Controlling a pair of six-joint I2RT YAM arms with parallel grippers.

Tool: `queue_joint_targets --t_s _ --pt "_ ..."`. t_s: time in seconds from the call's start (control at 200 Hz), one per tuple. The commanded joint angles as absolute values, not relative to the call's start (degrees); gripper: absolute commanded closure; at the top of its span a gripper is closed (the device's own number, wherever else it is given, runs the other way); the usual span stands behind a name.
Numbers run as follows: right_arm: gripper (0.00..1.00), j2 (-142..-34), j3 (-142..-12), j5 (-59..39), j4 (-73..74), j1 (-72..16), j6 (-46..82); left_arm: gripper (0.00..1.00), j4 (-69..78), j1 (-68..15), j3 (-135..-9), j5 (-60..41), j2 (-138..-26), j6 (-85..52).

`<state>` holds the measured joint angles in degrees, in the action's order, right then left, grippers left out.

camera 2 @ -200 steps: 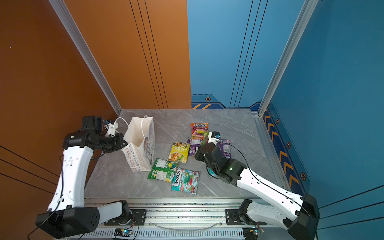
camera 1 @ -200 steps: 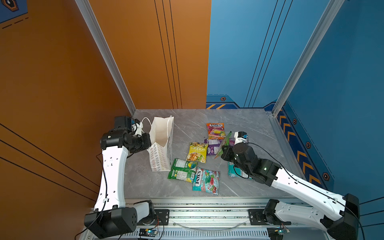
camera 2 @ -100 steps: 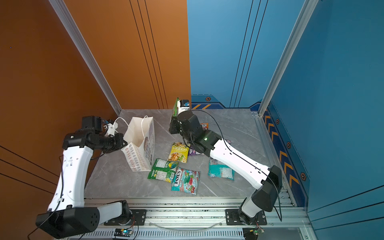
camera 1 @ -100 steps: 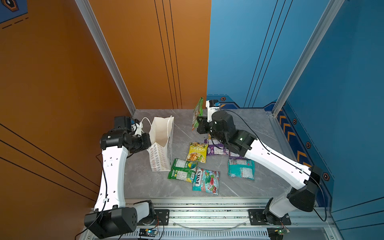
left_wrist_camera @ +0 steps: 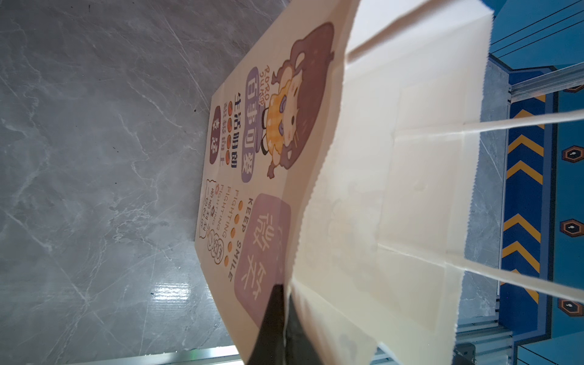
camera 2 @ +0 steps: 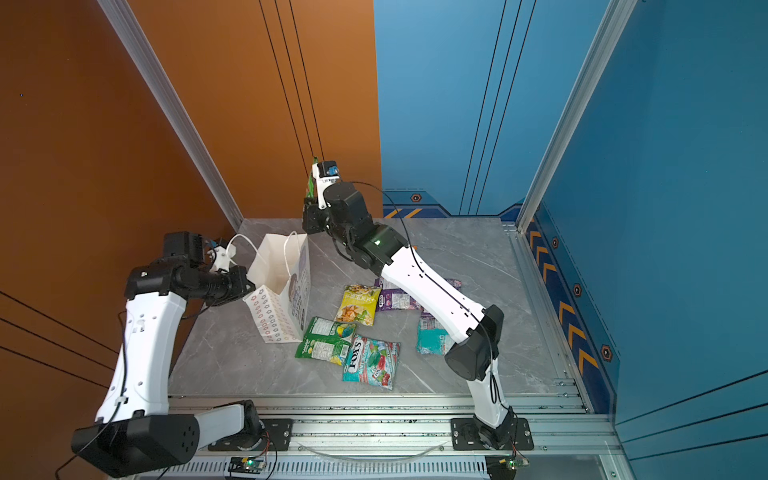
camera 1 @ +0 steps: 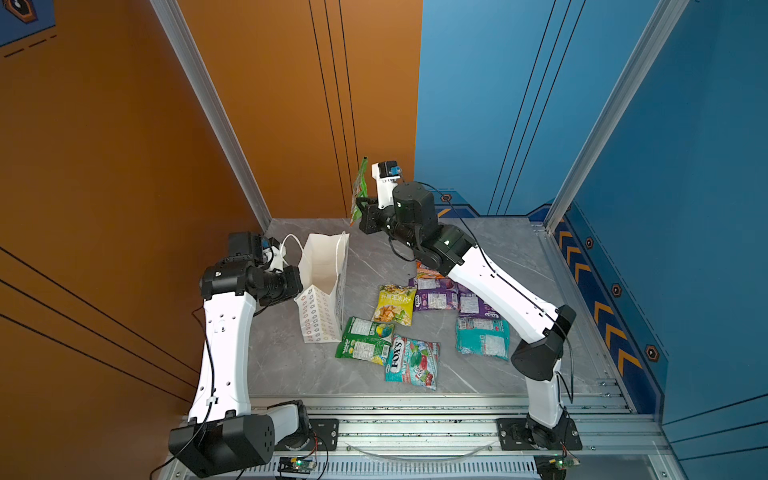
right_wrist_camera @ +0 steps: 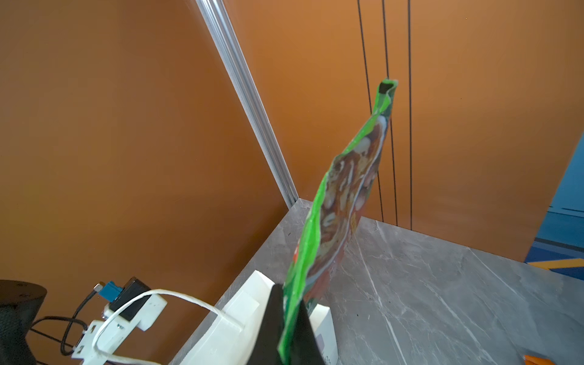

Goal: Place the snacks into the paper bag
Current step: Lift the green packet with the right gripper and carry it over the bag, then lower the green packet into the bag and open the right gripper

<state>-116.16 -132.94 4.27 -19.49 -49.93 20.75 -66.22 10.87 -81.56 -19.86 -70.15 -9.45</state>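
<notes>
The right gripper (right_wrist_camera: 289, 328) pinches a green packet (camera 1: 360, 189) by its lower edge and holds it upright in the air, just past the bag's (camera 1: 324, 291) mouth at about 1 o'clock. The left gripper (left_wrist_camera: 282, 319) is clamped on the bag's rim at its 9 o'clock side; the bag stands open on the bench (camera 1: 511, 249). The other packets lie flat at 3 to 5 o'clock from the bag: yellow (camera 1: 395, 304), purple (camera 1: 436, 294), teal (camera 1: 482, 341), green (camera 1: 365, 340) and a FOX'S one (camera 1: 412, 361).

You see a matt white paper bag (camera 1: 322, 270) on a smooth, marble-look grey counter (camera 1: 498, 249), and glossy crinkled plastic snacks (camera 1: 411, 361).
</notes>
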Motion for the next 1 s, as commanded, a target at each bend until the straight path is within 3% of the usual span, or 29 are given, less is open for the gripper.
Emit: queue_joint_targets --t_s 0.0,0.215,0.525,0.996 --pt "1.0 -118.5 -138.4 0.8 -22.3 -50.6 19.1 0.95 -66.3 11.2 -81.6 -22.0 -68.6 -9.5" --pt "1.0 -123.4 -144.1 -1.6 -23.5 -52.1 18.6 0.95 -66.2 11.2 -80.9 -22.1 -68.2 -9.5" --pt "1.0 -122.3 -143.9 -1.3 -27.4 -55.3 17.7 0.95 -66.2 11.2 -80.8 -22.1 -68.5 -9.4" --pt "1.0 -111.1 -126.5 2.7 -23.8 -58.2 18.0 0.95 -66.2 11.2 -81.0 -21.8 -69.0 -9.3"
